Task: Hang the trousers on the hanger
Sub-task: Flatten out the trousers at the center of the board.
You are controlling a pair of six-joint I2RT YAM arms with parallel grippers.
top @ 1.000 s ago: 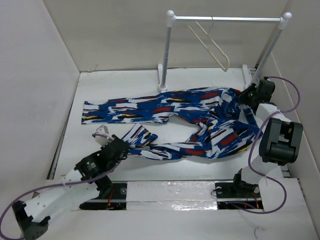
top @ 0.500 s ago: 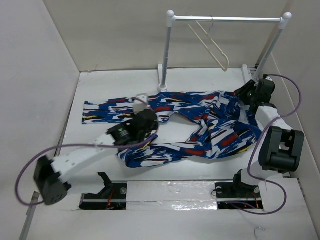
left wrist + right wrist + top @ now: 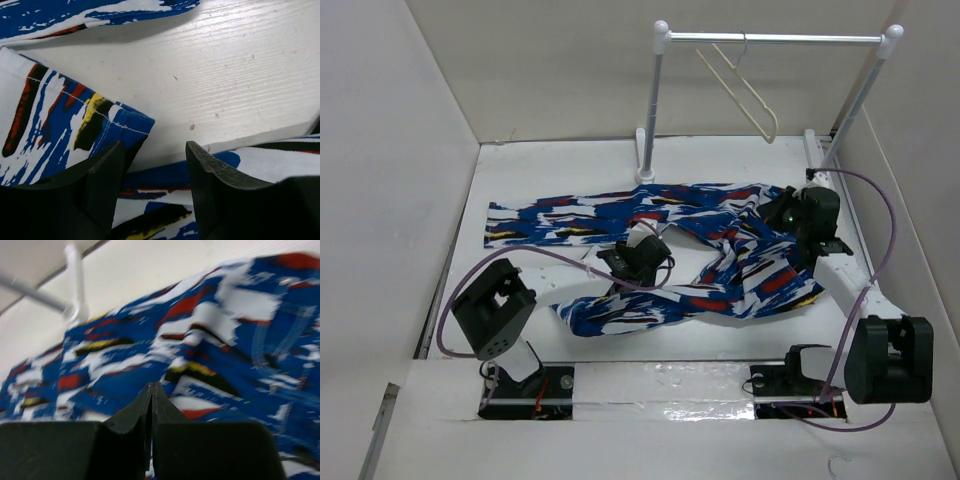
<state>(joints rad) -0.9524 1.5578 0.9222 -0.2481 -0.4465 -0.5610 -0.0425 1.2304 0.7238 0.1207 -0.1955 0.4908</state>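
Trousers (image 3: 720, 255) lie crumpled across the counter (image 3: 570, 165). The hanger (image 3: 748, 95) hangs on the rail (image 3: 770, 38) behind. Left tool (image 3: 155, 148) gapes over a leg hem, holding nothing. Right tool (image 3: 151, 392), blurred, is pressed together, seemingly empty. Step in hand: spreading out the trousers. Next comes a firm pinch on cloth.

Trousers (image 3: 720, 260): bright blue ground with brushstroke patches of white, red, black and yellow all over; white stitching along the hem. Hanger (image 3: 745, 88): thin, cream-white. Rail (image 3: 775, 38): white posts, silvery bar. Bench (image 3: 550, 170): white, faintly grained. Left fingers (image 3: 215, 190) and right fingers (image 3: 132, 415): matte black. Cables (image 3: 447, 315): purple.
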